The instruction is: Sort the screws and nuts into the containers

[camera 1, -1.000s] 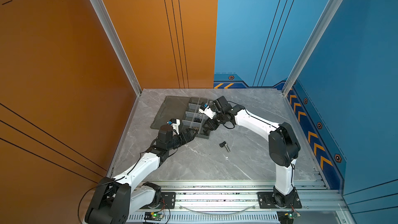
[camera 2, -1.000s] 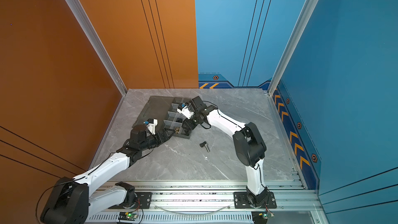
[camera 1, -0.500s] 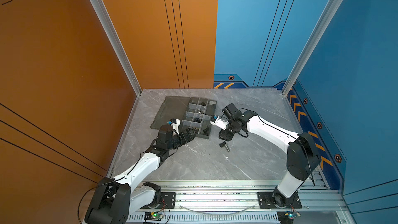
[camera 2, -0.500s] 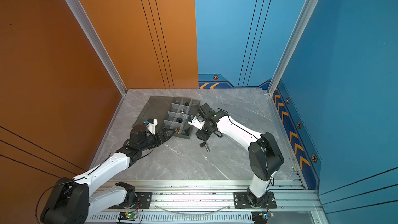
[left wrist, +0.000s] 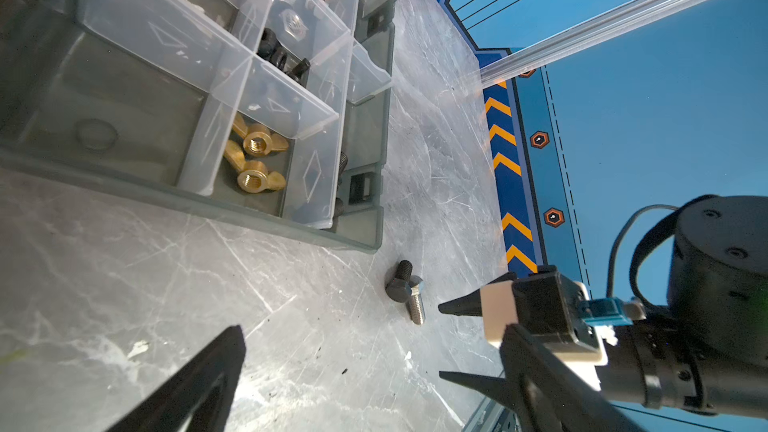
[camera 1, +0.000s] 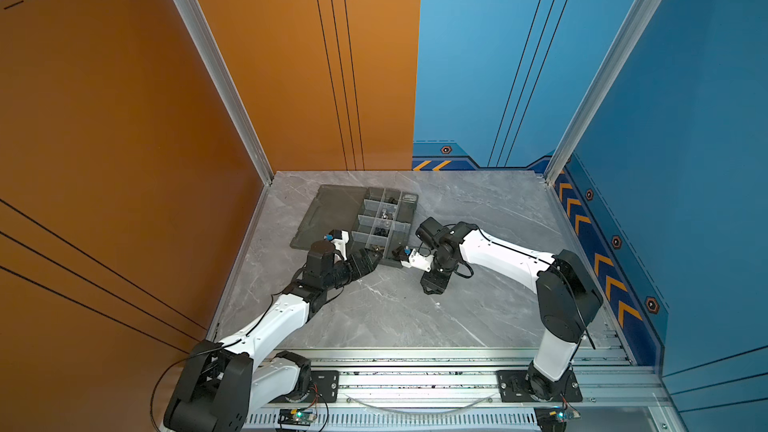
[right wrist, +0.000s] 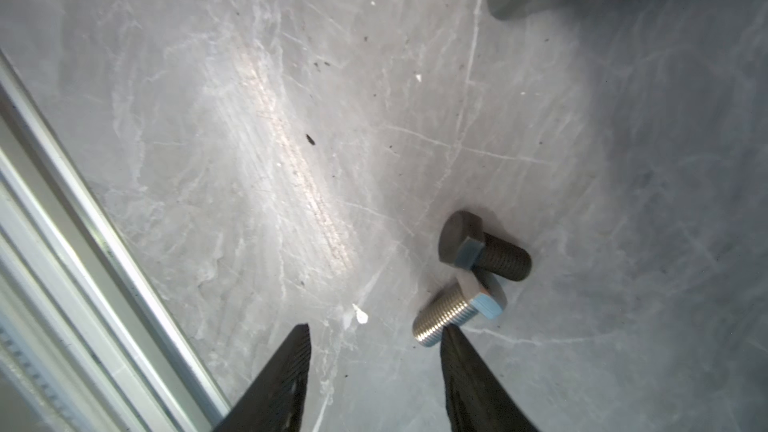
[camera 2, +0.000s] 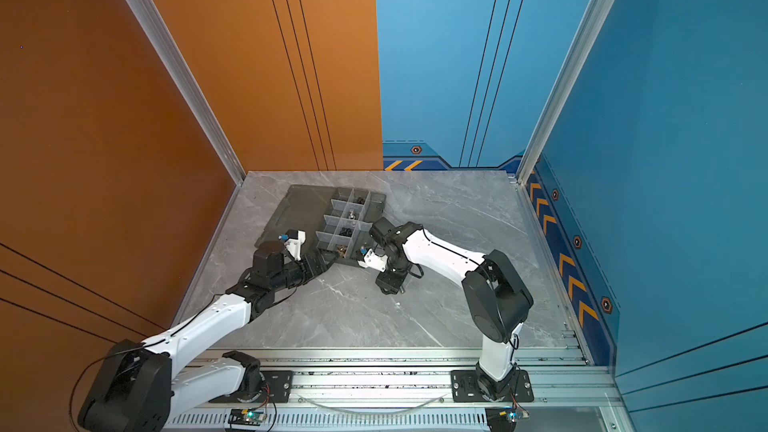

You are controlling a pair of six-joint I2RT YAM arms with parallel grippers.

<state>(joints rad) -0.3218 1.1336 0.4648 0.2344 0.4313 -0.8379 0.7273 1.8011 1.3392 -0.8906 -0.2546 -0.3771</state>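
**A:** Two grippers show in both top views. Status, from where you stand?

**B:** The left gripper (camera 1: 376, 258) is just beside the six o'clock edge of the tray (camera 1: 409, 201). Its jaws are spread wide and hold nothing. The right gripper (camera 1: 431, 289) points down at the table (camera 1: 498, 209), at five o'clock from the tray, near its corner. The lid (camera 1: 328, 211) lies flat at the tray's nine o'clock. The right gripper hides the screws here.

**A:** Left wrist view?

**B:** The left gripper (left wrist: 372, 328) has its fingers far apart over bare table. A black screw (left wrist: 400, 284) and a silver screw (left wrist: 415, 307) lie touching on the table, just outside the tray corner. Two brass wing nuts (left wrist: 254, 144) sit in one cell (left wrist: 309, 168). Black fasteners (left wrist: 274, 49) sit in the adjoining cell. The right gripper (left wrist: 440, 340) is near the screws.

**A:** Right wrist view?

**B:** The right gripper (right wrist: 376, 328) is partly open with nothing between its jaws. One fingertip (right wrist: 457, 351) overlaps the threaded end of the silver screw (right wrist: 446, 313), but I cannot tell whether they touch. The black screw (right wrist: 486, 251) lies against the silver screw's head.
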